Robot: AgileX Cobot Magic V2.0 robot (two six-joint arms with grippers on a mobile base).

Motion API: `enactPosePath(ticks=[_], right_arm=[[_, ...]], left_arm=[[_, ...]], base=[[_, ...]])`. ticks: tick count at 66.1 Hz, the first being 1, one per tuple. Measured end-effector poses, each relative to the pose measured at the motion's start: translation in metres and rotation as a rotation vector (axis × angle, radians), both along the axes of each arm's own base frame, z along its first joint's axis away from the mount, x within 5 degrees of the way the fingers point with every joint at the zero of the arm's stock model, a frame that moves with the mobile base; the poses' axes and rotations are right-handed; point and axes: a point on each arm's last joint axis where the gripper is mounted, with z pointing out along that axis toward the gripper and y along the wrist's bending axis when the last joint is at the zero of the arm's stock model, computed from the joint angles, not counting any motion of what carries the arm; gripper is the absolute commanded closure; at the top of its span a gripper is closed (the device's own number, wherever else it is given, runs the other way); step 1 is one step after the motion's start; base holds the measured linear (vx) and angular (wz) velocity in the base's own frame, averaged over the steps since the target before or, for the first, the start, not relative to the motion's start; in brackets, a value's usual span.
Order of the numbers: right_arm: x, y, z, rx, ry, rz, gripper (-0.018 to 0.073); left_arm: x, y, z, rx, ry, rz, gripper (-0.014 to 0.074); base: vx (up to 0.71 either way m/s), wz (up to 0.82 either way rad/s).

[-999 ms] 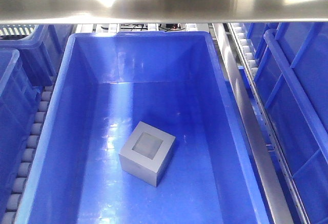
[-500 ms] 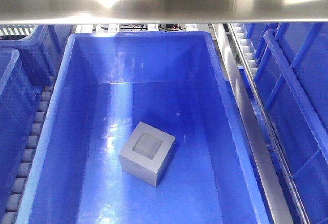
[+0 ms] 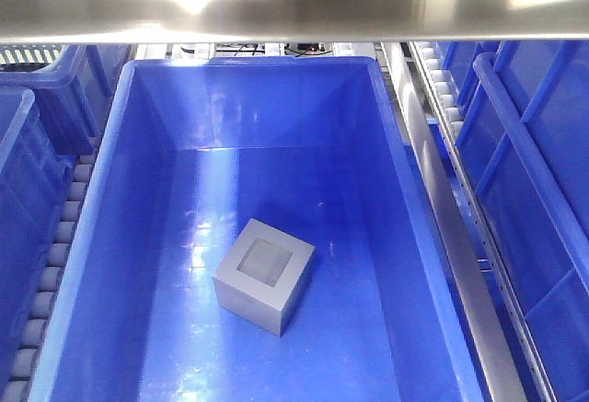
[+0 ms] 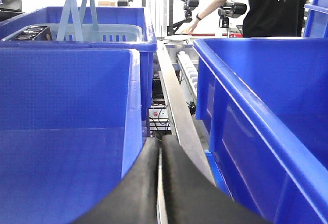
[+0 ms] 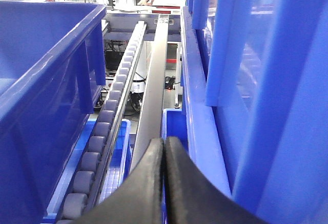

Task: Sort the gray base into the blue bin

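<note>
Gray base point(image 3: 264, 275) sitting flat on the floor of the blue bin point(image 3: 138, 163), a bit toward the near end and roughly centred between the long walls. Square recess facing straight up. Turned diagonal to the bin, one corner pointing at the near wall, another toward the right wall. No real long axis, basically a cube. Not touching any wall; bare floor all round, most of it toward the far end, less on the near side. Bin walls sloping inward toward the floor, rim running all round.

Steel rail point(image 3: 294, 2) crossing over the bin's far end. Roller track point(image 3: 55, 264) hugging the bin's left rim, more rollers and a steel strip point(image 3: 456, 236) along the right. Other blue crates point(image 3: 543, 190) on both sides.

Left gripper point(image 4: 160, 183) closed, black fingers pressed together with nothing between, pointing down the gap between two blue crates. Right gripper point(image 5: 164, 178) also closed and empty, over the steel strip beside the rollers. Neither one near the base.
</note>
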Motion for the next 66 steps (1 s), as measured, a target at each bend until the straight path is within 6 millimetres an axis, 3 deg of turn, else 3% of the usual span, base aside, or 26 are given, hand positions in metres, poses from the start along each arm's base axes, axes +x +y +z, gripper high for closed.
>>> enactPosePath(ticks=[66], right_arm=[[0.0000, 0.0000, 0.0000, 0.000, 0.000, 0.000, 0.0568]], left_arm=[[0.0000, 0.0000, 0.0000, -0.001, 0.000, 0.000, 0.0602]], base=[[0.00, 0.00]])
